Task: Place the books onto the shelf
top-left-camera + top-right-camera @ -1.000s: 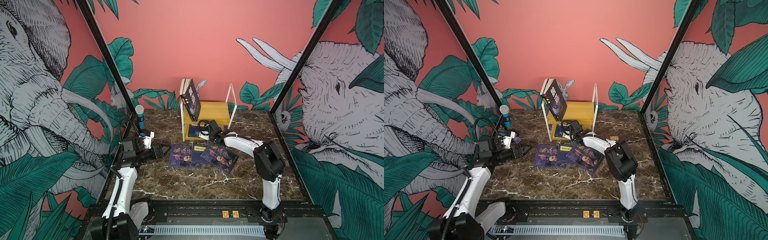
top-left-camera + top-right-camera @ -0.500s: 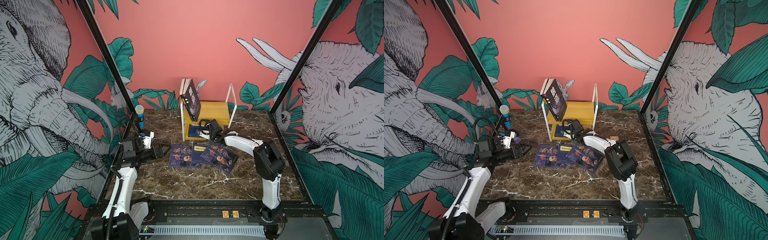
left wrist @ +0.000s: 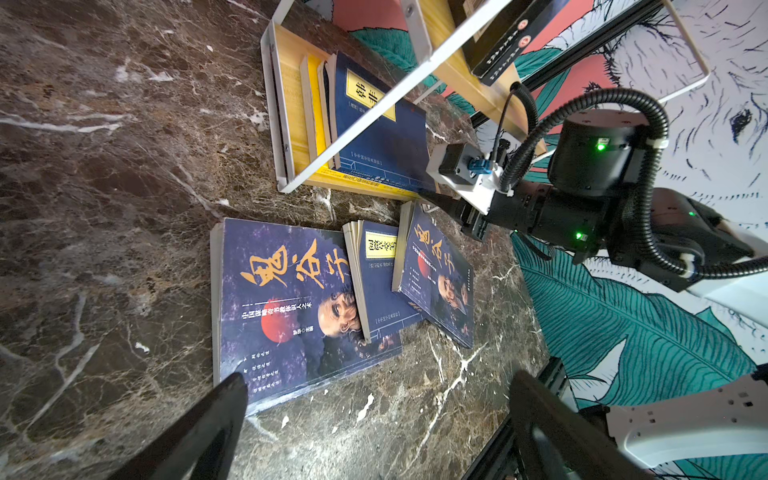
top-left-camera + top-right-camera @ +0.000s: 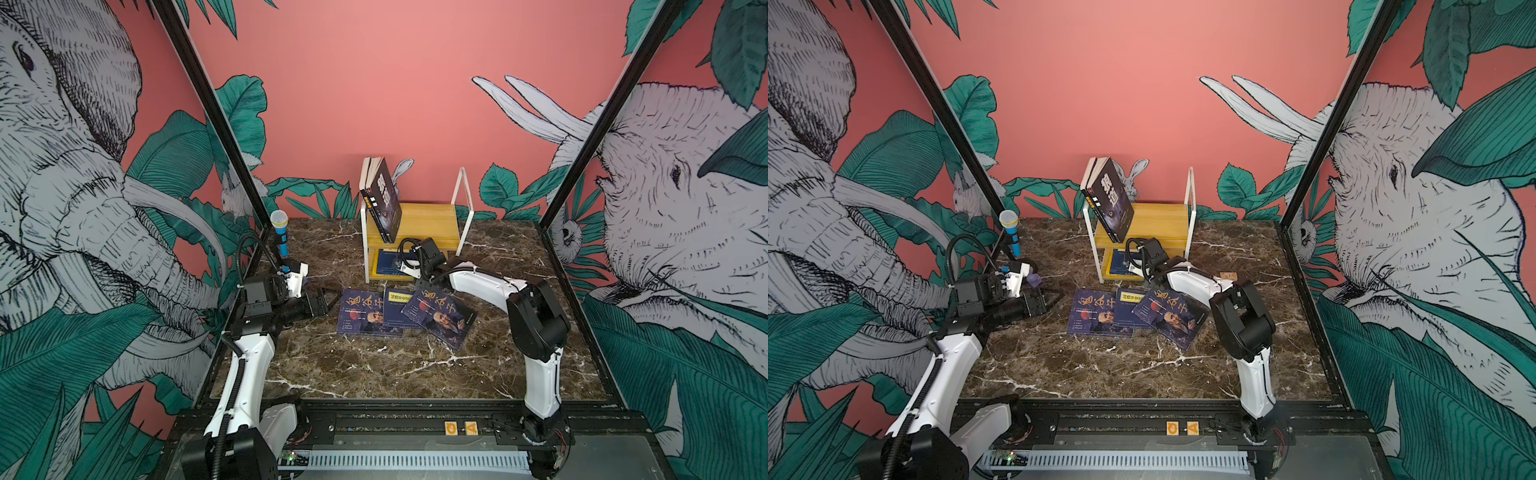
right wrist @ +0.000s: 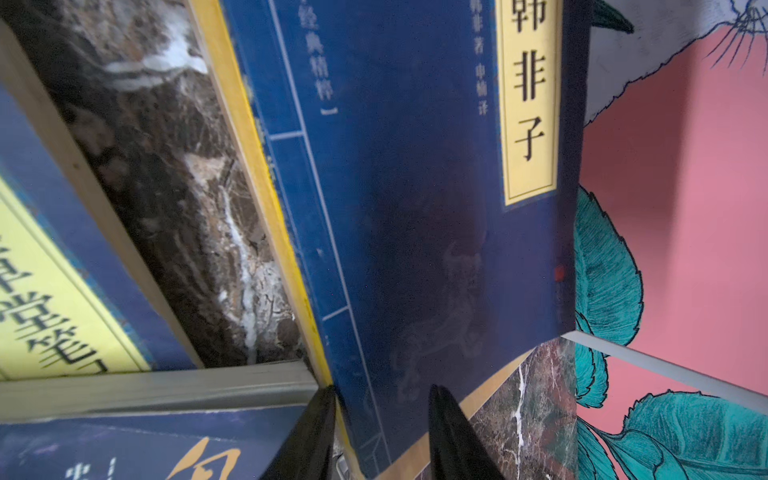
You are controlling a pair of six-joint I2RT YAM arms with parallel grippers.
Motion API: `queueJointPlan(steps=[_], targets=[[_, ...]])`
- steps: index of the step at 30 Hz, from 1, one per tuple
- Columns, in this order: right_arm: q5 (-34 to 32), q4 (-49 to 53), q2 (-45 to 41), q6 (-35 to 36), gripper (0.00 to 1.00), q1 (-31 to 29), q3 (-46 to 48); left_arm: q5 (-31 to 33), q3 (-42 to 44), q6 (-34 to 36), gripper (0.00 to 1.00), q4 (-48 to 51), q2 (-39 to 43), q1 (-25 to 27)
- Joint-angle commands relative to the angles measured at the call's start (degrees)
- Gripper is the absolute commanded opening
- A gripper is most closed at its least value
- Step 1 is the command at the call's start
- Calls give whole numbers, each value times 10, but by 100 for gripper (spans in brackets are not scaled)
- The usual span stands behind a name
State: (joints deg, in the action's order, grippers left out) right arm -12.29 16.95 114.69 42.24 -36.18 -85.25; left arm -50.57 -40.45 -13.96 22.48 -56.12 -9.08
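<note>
Shelf (image 4: 430,218): we see it at the back of the worktop (image 4: 374,365), two yellowish boards in a white frame.
Black book (image 4: 384,199): it leans tilted at the left end of the upper board.
Flat books: the left portrait book (image 4: 360,311), yellow-label book (image 4: 398,309) and right portrait book (image 4: 441,316) overlap just before the shelf.
Lower-board book (image 3: 382,137): navy with a yellow label, it lies on a yellow book (image 3: 318,116).
Right pincer (image 5: 382,390): jaws partly apart, tips at that navy book's near corner; we cannot tell whether they touch.
Left pincer (image 4: 329,298): jaws wide apart, empty, beside the flat books.
</note>
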Motion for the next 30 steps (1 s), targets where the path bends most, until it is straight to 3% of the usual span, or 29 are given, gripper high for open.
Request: queueJointPlan(steps=[1, 7, 15, 30], targets=[[-1, -14, 1, -4, 39, 4, -17, -11, -7, -1, 99, -2, 11, -3], [14, -3, -3, -14, 40, 4, -20, -13, -10, -3, 99, -1, 10, -2], [56, 3, -11, -44, 51, -27, -41, -13, -7, -4, 99, -8, 9, -2], [53, 15, 93, -49, 56, -87, -169, -12, -7, -3, 99, -4, 16, -3]])
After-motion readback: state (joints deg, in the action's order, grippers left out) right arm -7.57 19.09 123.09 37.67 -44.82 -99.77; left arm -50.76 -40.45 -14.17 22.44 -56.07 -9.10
